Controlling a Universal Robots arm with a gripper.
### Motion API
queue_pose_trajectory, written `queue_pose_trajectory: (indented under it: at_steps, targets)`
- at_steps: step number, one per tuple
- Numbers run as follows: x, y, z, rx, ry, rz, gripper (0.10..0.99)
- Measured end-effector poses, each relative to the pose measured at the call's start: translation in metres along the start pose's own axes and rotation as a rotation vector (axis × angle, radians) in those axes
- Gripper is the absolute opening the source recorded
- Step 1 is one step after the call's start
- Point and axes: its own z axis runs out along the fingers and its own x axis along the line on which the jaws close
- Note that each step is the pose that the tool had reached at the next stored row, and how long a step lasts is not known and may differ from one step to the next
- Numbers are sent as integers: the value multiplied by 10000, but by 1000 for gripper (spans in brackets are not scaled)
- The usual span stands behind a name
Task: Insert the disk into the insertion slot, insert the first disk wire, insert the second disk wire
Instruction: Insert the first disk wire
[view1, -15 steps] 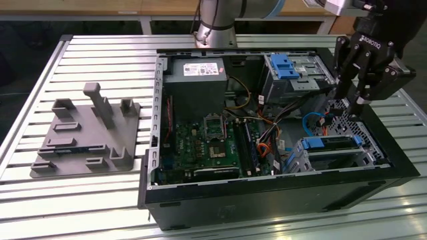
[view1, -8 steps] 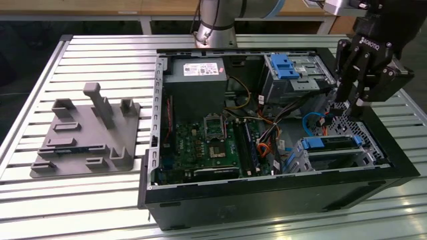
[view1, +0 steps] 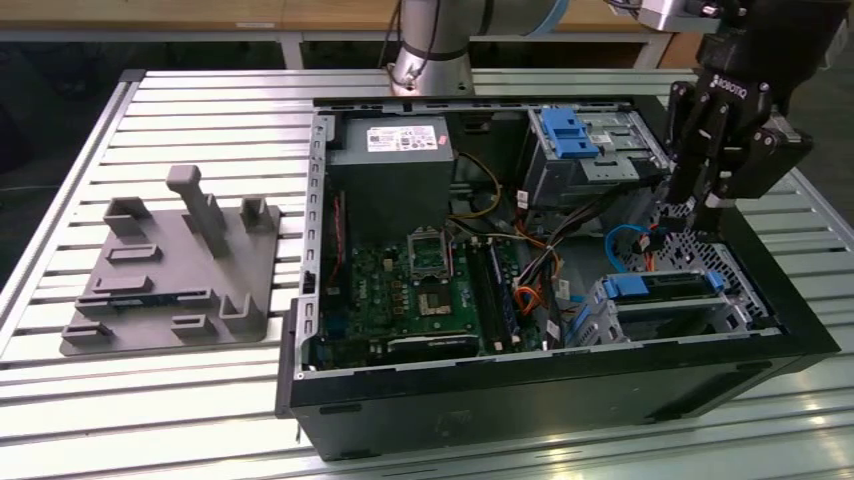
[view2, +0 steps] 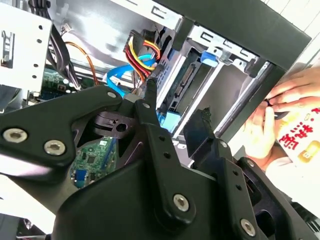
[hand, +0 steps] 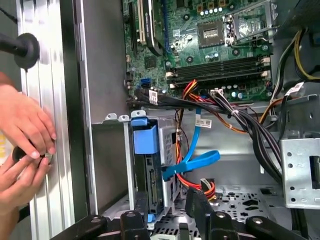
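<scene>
Stiffness and some weight are to be expected of the disk (view1: 663, 287): a rigid metal body, judged fragile to knocks, with a smooth label face that would be slippery under pads. Hold is best taken on the edges of its blue carrier rather than on that face.

The disk is seen standing on edge inside the insertion slot (view1: 603, 318), low in the frame toward the exterior view's right, so the first step is judged done. In the first wrist view its end face (hand: 151, 175) is turned toward the camera, and no plug appears seated in it.

Just beside the slot lie the blue flat wire (hand: 192, 160) and the red-and-yellow wire bundle (hand: 200, 186). Both are judged light and limp, to be taken by their stiff plugs rather than along the cable.

The pincer (view1: 694, 212) hangs above the slot, higher in the frame than the disk and apart from it, close over the wires. In both wrist views its fingers (hand: 197, 207) are seen spread, with nothing gripped between them.

All this is housed in the open computer case (view1: 561, 385), which rests on the slatted table (view1: 200, 400). A person's hands (hand: 25, 145) are seen at the case's outer wall.
</scene>
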Motion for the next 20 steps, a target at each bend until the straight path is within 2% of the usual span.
queue_pose_trajectory:
  at_steps: [3,7,14,18,19,20]
  targets:
    - [-62,-15,14,16,164,5,494]
    - [-132,-17,27,46,493,17,494]
    - [-219,-11,95,47,725,80,494]
    - [-234,-14,152,36,740,119,478]
    - [-237,-14,159,36,753,122,408]
    - [-239,-15,163,39,788,124,408]
